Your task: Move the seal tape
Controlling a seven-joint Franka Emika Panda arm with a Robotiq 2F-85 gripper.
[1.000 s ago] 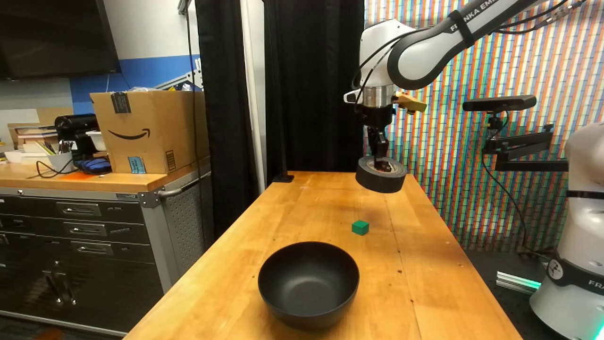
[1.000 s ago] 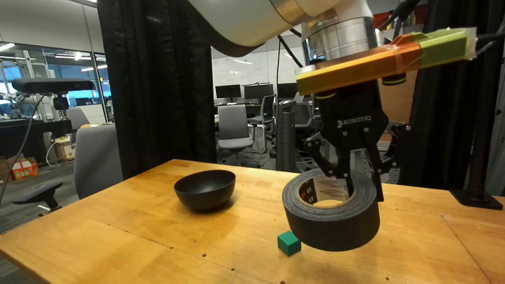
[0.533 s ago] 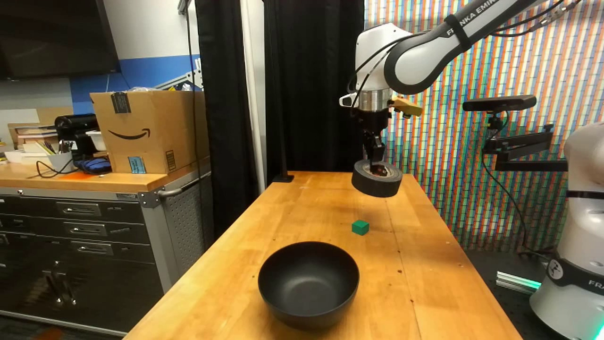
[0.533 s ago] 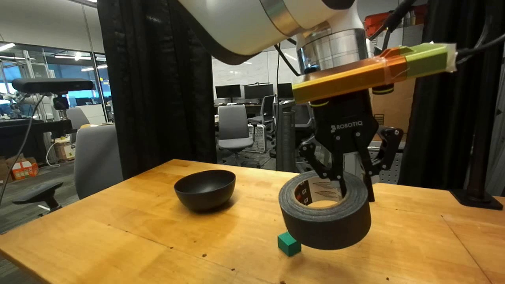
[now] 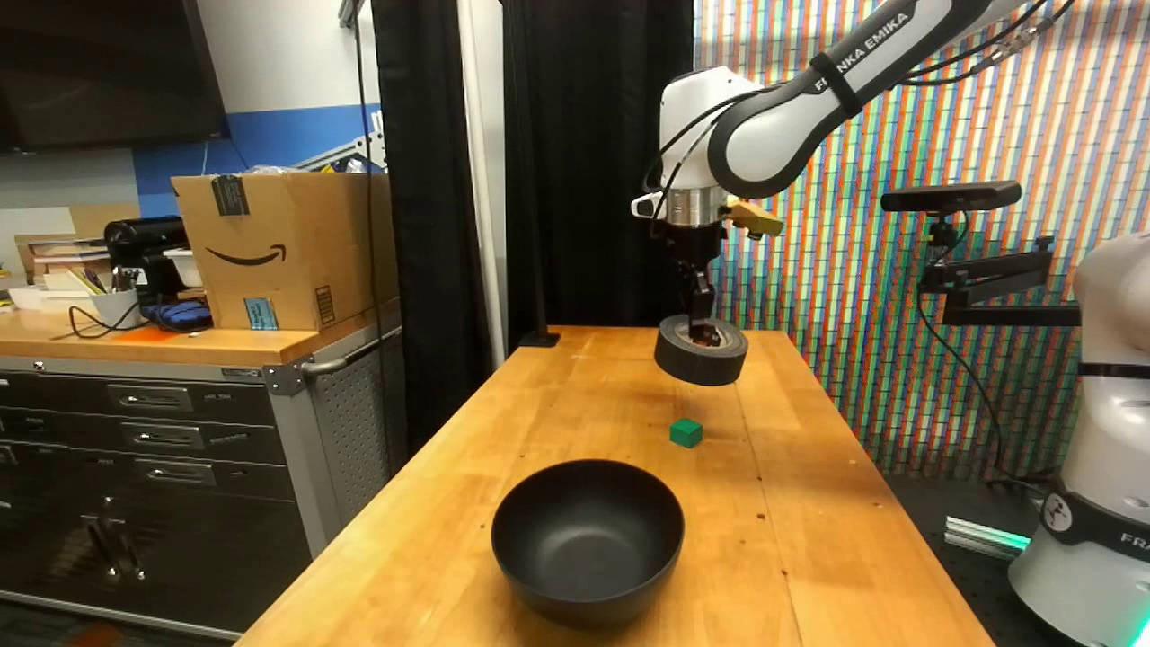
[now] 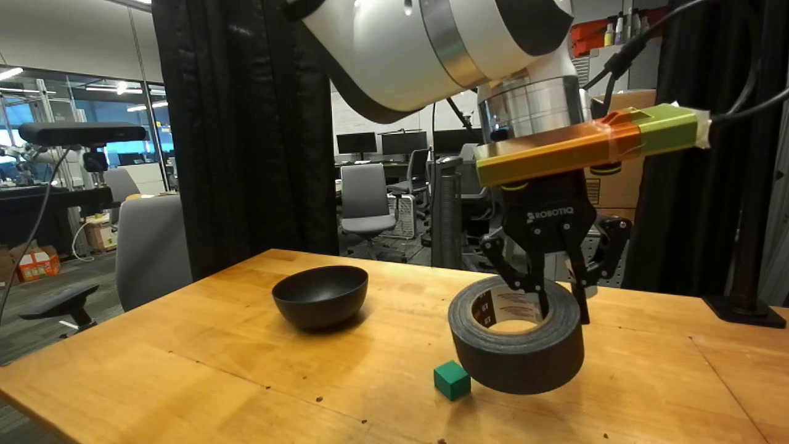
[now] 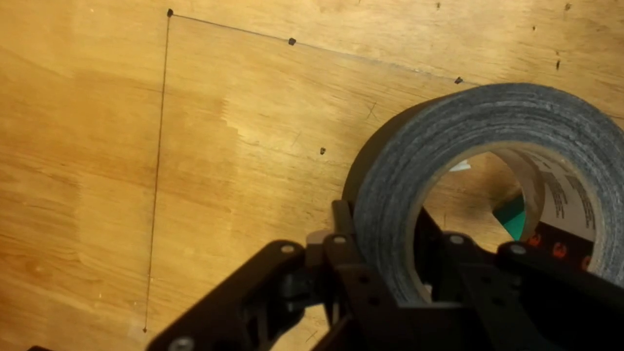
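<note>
Over wooden table (image 5: 584, 395), before curtains (image 5: 597, 180), seal tape (image 5: 699, 367)

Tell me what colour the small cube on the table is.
The cube is green; it shows best in an exterior view.

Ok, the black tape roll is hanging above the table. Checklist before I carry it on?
1. Grip: ok. The gripper is closed on one side of the black tape roll, jaws inside and outside the ring.
2. Height: ok. The roll hangs clear of the wooden table.
3. Roll level: not ok. It tilts slightly in an exterior view.
4. Space straight below: cannot tell. The green cube shows through the roll's opening in the wrist view, so it may lie underneath.
5. Black bowl: ok. Upright, apart from the roll.
</note>
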